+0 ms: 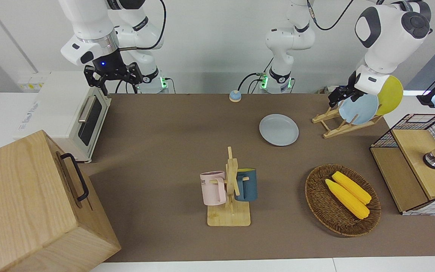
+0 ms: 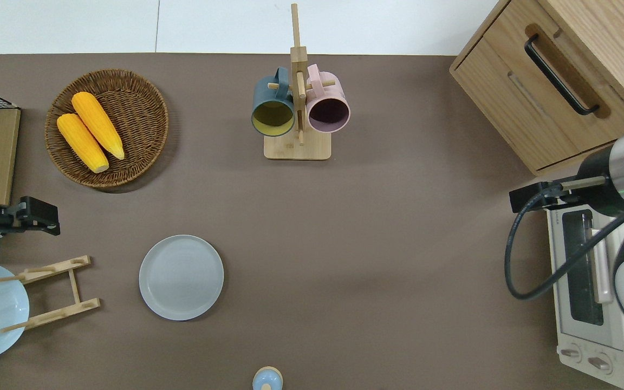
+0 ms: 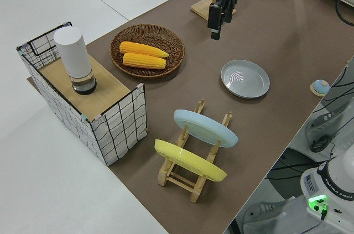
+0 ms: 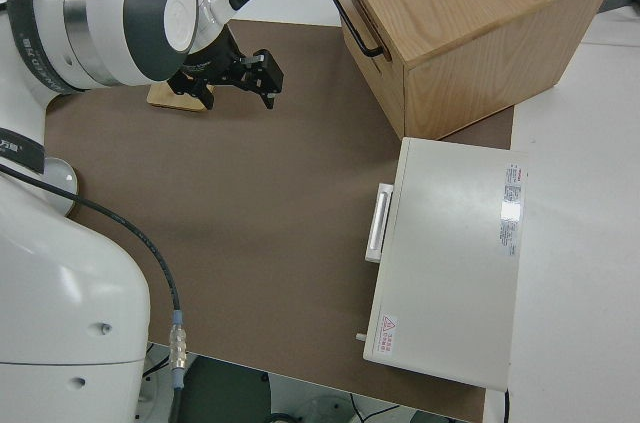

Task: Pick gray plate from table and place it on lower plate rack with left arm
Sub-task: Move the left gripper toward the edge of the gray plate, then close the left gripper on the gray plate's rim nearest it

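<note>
Lying flat on the brown surface (image 2: 377, 227), the gray plate (image 2: 181, 277) is the landmark for everything else. It rests face up with nothing touching it.

The lower plate rack (image 2: 52, 292) stands beside the gray plate toward the left arm's end of the surface, a little apart from it. On the rack a light-blue plate (image 3: 206, 128) leans on edge, and a yellow plate (image 3: 189, 160) leans in the next slot, farther from the gray plate. The slots nearest the gray plate hold nothing.

The left pincer (image 2: 38, 216) hangs in the air over bare surface, toward the left arm's end from the gray plate and just farther from the robots than the rack. It holds nothing, and its fingers are spread wide, pointing toward the gray plate's side of the surface.

Farther from the robots than the gray plate sits a wicker basket (image 2: 144, 135) with two corn cobs (image 2: 90, 131), and also farther out, toward the right arm's end, a wooden mug stand (image 2: 297, 108) carries a dark-blue mug (image 2: 272, 108) and a pink mug (image 2: 327, 107). Nearer to the robots than the gray plate is a small blue bell (image 2: 267, 378).

The right arm is parked; its pincer (image 1: 113, 75) is spread and empty.
</note>
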